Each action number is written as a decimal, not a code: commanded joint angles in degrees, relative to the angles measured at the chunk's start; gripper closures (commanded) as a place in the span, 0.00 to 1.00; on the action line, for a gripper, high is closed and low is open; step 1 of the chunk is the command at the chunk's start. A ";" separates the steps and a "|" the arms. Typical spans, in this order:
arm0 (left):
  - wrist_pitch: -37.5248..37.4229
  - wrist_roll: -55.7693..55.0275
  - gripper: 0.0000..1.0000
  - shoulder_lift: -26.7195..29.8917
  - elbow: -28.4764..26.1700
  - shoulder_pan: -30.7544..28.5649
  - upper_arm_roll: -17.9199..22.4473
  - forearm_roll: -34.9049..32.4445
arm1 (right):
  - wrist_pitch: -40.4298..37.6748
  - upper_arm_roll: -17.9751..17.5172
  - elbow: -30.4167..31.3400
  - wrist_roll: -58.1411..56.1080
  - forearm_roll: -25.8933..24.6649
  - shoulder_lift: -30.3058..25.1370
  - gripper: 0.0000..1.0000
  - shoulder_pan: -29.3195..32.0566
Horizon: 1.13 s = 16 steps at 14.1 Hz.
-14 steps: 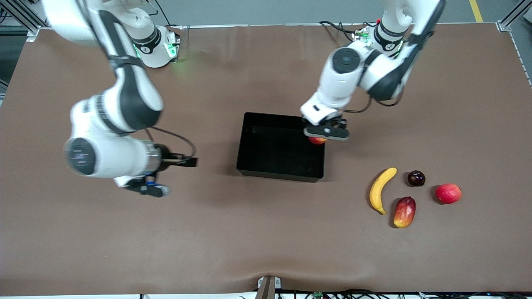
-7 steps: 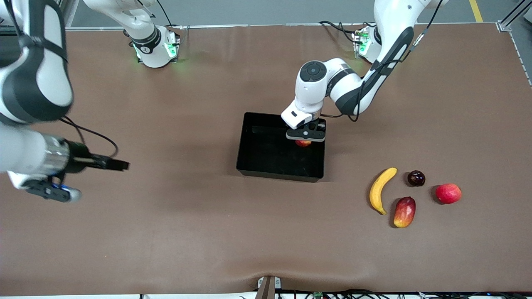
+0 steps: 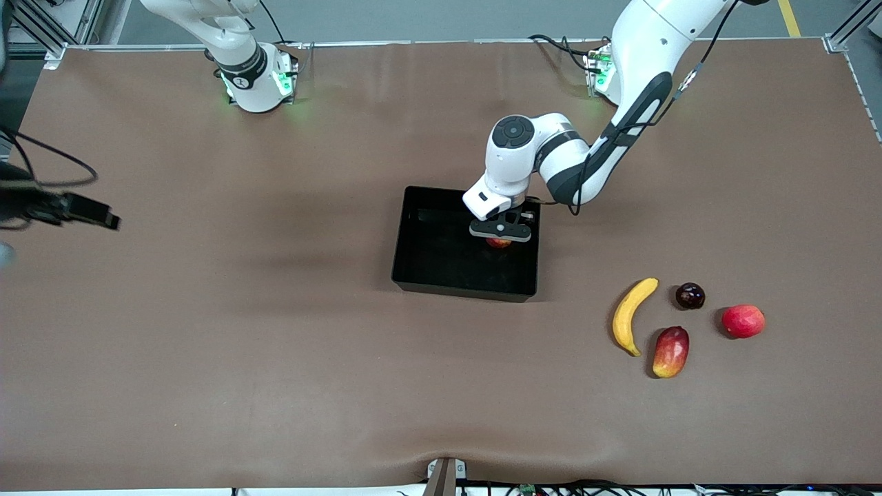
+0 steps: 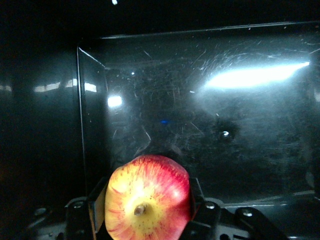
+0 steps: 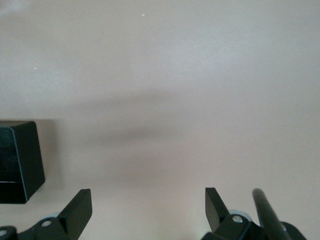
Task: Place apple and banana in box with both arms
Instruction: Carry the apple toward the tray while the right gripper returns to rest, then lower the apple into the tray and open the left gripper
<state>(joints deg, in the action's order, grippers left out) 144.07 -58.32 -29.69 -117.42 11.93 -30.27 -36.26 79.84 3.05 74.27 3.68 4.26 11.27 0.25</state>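
One small speckled red-yellow apple (image 4: 147,197), rigid and smooth, is pinched across its middle by the left gripper (image 3: 501,233) over the shallow black plastic box (image 3: 420,272). Curved yellow banana (image 3: 632,315), firm, lies at the box's 4 o'clock; grab it mid-length. Right gripper (image 5: 148,207) waits, spread, over bare table.

Glossy scratched plastic box (image 4: 240,100), matt table (image 3: 275,358)

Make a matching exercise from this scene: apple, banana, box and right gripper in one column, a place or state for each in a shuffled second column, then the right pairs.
Things:
1. apple
2. banana
3. box
4. right gripper

Places or states:
A. open over bare table, holding nothing
B. lying on the table beside the mango-like fruit
C. clamped in the left gripper over the box
D. on the table, near its middle, no fruit lying in it yet

Pairs: 1-C, 2-B, 3-D, 4-A
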 commanded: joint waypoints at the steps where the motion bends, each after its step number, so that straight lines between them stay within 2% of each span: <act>1: 0.94 -2.41 0.96 -1.25 0.88 -0.15 0.04 -2.41 | 1.54 -0.94 11.56 -0.78 -1.80 -10.98 0.00 0.37; 2: 0.94 -2.50 0.78 -1.33 0.88 -0.24 0.04 -2.41 | 2.59 -1.03 15.16 -0.69 -2.24 -14.14 0.00 0.28; 3: 0.94 -2.76 0.43 -1.33 0.97 -0.16 0.04 -2.41 | 3.64 -1.11 17.81 -0.69 -2.24 -16.52 0.00 0.28; 4: 0.94 -3.64 0.00 -1.33 0.97 -0.15 0.04 -2.41 | 3.48 -1.11 18.62 -0.78 -2.24 -16.98 0.00 0.37; 11: -0.80 -4.26 0.00 2.44 3.33 -1.56 -0.05 -1.71 | 5.68 -1.91 16.78 -1.39 -3.56 -16.20 0.00 0.02; 13: -3.96 -4.26 0.00 2.62 6.84 -1.91 -0.23 -1.27 | 5.68 -1.82 16.87 -3.05 -6.01 -16.20 0.00 0.45; 16: -6.53 -3.91 0.00 1.57 12.64 -1.91 -0.14 1.97 | 5.41 -1.64 17.13 -4.82 -6.29 -16.11 0.00 0.81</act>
<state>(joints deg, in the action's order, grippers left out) 139.55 -61.19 -27.93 -107.91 9.89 -30.20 -35.78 85.35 1.62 91.22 0.27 -0.88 -4.58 0.38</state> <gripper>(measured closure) 0.000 0.000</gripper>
